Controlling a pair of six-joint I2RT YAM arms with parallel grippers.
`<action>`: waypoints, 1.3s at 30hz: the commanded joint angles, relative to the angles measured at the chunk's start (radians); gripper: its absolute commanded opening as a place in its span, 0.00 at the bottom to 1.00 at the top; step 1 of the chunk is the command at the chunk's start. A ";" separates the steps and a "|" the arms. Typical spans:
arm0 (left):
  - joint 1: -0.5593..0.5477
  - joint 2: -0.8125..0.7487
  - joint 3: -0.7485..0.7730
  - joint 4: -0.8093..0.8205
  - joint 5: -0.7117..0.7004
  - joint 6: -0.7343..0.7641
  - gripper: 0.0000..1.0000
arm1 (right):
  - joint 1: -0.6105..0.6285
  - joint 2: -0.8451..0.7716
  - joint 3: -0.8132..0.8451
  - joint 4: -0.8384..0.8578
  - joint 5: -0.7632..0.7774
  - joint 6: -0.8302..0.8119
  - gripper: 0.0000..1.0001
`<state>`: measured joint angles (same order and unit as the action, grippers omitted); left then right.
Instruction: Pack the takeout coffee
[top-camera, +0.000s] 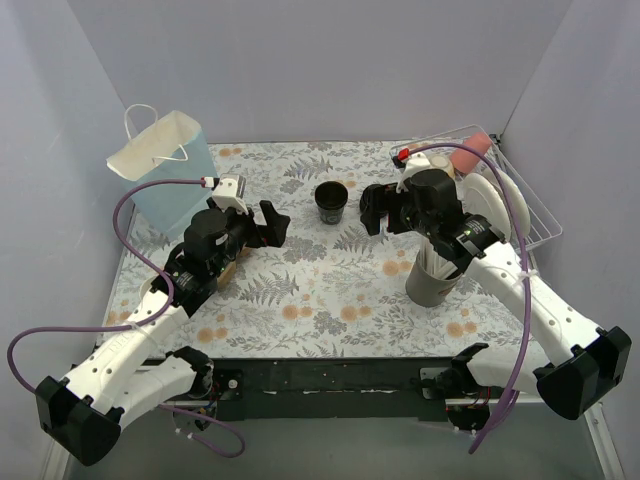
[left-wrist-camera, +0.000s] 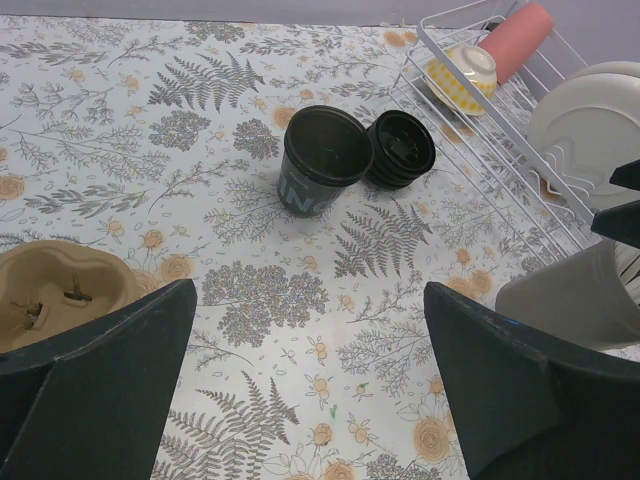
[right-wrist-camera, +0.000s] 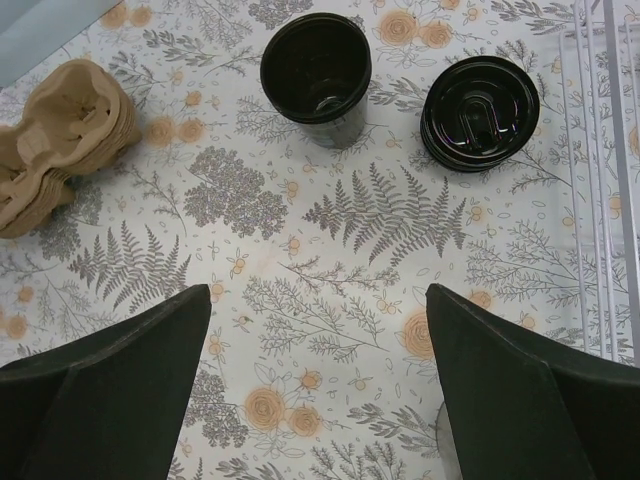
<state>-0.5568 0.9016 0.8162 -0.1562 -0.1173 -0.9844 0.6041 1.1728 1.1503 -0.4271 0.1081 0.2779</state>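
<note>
One black paper cup (top-camera: 331, 201) with white lettering stands upright and lidless on the floral table mat, between my two grippers. It also shows in the left wrist view (left-wrist-camera: 325, 160) and the right wrist view (right-wrist-camera: 318, 68). A stack of round black lids (left-wrist-camera: 402, 148) lies right beside it, also seen in the right wrist view (right-wrist-camera: 478, 112); in the top view my right gripper hides it. My left gripper (top-camera: 273, 224) (left-wrist-camera: 310, 400) is open and empty, left of the cup. My right gripper (top-camera: 373, 211) (right-wrist-camera: 318, 380) is open and empty, right of the cup.
A light blue paper bag (top-camera: 165, 165) with white handles stands at the back left. Brown cardboard cup carriers (left-wrist-camera: 50, 290) (right-wrist-camera: 70, 140) lie under my left arm. A grey utensil holder (top-camera: 432, 275) stands at the right front. A white wire dish rack (top-camera: 520, 215) with plates fills the back right.
</note>
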 joint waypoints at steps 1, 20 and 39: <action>-0.003 -0.012 0.021 0.007 -0.016 0.004 0.98 | 0.000 0.001 0.043 0.048 0.001 0.014 0.96; -0.003 -0.063 0.014 0.012 -0.035 0.012 0.98 | -0.003 0.603 0.475 0.010 0.168 0.136 0.40; -0.003 -0.058 0.018 0.010 0.010 0.010 0.98 | -0.004 0.863 0.681 -0.068 0.239 0.136 0.33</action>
<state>-0.5568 0.8597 0.8162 -0.1535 -0.1192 -0.9836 0.6033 2.0190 1.7794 -0.4988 0.3157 0.4187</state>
